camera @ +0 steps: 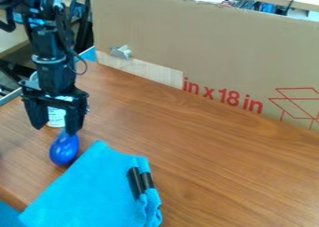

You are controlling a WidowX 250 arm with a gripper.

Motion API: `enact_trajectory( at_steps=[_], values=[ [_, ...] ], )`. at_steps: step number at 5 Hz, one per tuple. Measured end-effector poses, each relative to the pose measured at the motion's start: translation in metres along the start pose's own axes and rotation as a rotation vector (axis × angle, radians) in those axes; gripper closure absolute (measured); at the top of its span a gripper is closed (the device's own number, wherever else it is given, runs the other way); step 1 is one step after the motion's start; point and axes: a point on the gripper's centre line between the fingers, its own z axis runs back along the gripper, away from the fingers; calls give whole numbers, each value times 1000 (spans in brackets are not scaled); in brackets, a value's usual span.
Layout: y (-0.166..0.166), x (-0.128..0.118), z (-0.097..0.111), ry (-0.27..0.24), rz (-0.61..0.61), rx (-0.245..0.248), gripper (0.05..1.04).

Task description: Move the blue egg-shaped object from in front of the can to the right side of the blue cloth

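Bright blue cloth (93, 188) lies folded in the foreground, with two short black strips (141, 181) on its right part. The cloth's upper left edge runs right beside a darker blue, bulb-shaped object (64, 149), which rests on the wood-grain table (205, 165), narrow end pointing away, so the cloth crowds that side. Above the object's narrow end hangs the black gripper (56, 129), its fingers spread apart; one fingertip is at that end, though whether they touch I can't tell. A white container (56, 117) with printing stands behind the fingers, partly hidden by them. Farther back, a tall cardboard panel (211, 44) with red print walls off the table's far side, bearing a pale strip (140, 69) and a crumpled grey piece (121, 51).
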Motion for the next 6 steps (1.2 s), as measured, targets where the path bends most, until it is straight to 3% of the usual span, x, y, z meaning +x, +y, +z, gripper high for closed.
enact_trajectory(
  at_steps=[1, 2, 3, 4, 5, 6],
  values=[
    [-1, 3, -15, 15, 19, -5, 83],
    [4, 0, -28, 59, 65, 41, 83],
    [6, -4, -42, 96, 78, 62, 138],
    [4, -4, -42, 82, 76, 64, 278],
    [-2, -13, -33, 82, 63, 34, 278],
    [-25, -12, 17, -37, -22, -21, 278]
  ],
)
